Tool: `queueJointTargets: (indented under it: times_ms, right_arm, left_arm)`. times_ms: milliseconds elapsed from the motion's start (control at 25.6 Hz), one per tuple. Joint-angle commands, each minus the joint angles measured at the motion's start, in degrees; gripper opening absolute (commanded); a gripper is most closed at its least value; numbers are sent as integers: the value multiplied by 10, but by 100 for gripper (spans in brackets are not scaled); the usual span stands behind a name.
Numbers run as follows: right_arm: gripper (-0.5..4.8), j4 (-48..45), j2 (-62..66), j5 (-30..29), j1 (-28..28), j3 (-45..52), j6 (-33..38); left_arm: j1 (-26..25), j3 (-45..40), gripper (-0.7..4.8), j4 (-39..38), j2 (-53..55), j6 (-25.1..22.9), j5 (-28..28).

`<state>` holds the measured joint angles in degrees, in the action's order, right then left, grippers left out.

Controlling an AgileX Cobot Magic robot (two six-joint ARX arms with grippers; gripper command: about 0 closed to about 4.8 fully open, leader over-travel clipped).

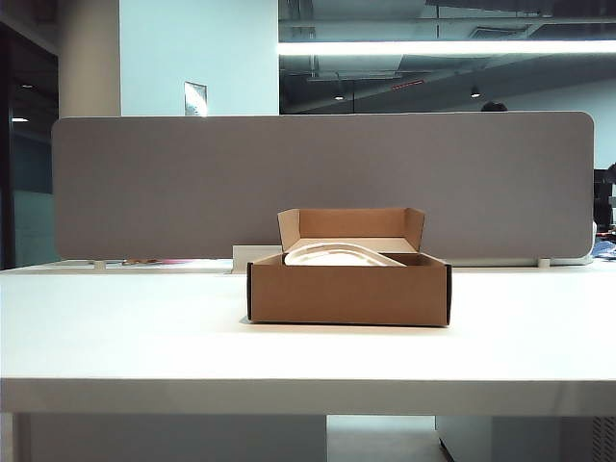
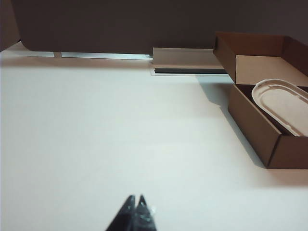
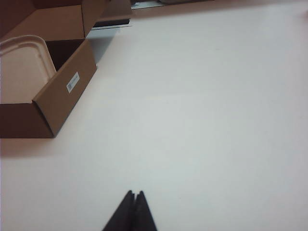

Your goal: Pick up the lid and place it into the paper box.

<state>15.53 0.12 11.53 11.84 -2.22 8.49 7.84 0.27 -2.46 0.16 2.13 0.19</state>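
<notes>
Lid (image 1: 339, 254): off-white, shallow, tray-like, rounded corners, raised rim; sits inside paper box (image 1: 348, 292), tilted, one end propped above box's front wall. Box: low brown cardboard, rear flap upright with side tabs, small white label on side wall (image 3: 72, 82). Box stands mid-table on white table (image 1: 125, 327), grey partition panel (image 1: 154, 183) behind. Left gripper (image 2: 135, 206): over bare table, well apart from box, fingertips pressed together, holding nothing. Right gripper (image 3: 134, 198): same on box's other side, clenched, empty.
</notes>
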Motion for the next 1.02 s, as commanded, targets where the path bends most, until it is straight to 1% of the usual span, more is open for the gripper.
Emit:
queueJointTargets:
  times_ms: [39, 156, 313, 430, 469, 547, 704, 1016]
  right_arm:
    - [-1, -6, -2, 2, -35, 1, -7]
    - [0, -8, -2, 1, -76, 1, -12]
    - [0, -13, -2, -12, -113, 3, -34]
    - [-1, -49, -2, -53, -139, 16, -43]
    - [0, -64, -2, -77, -146, 22, -43]
    - [0, -66, -2, -101, -150, 22, -57]
    - [0, -64, -2, -102, -148, 22, -80]
    - [0, -64, -2, -102, -149, 22, -75]
  left_arm:
    - [-1, 2, -3, 3, 1, -2, -2]
    - [-1, 2, -3, 3, 1, -2, 0]
    - [-1, 2, -3, 3, 1, -2, 0]
    - [-1, 2, -3, 3, 1, -2, 0]
    - [-1, 2, -3, 3, 1, -2, 0]
    - [-1, 2, -3, 3, 1, -2, 0]
    - [-1, 2, -3, 3, 1, -2, 0]
    - [-1, 2, -3, 3, 1, -2, 0]
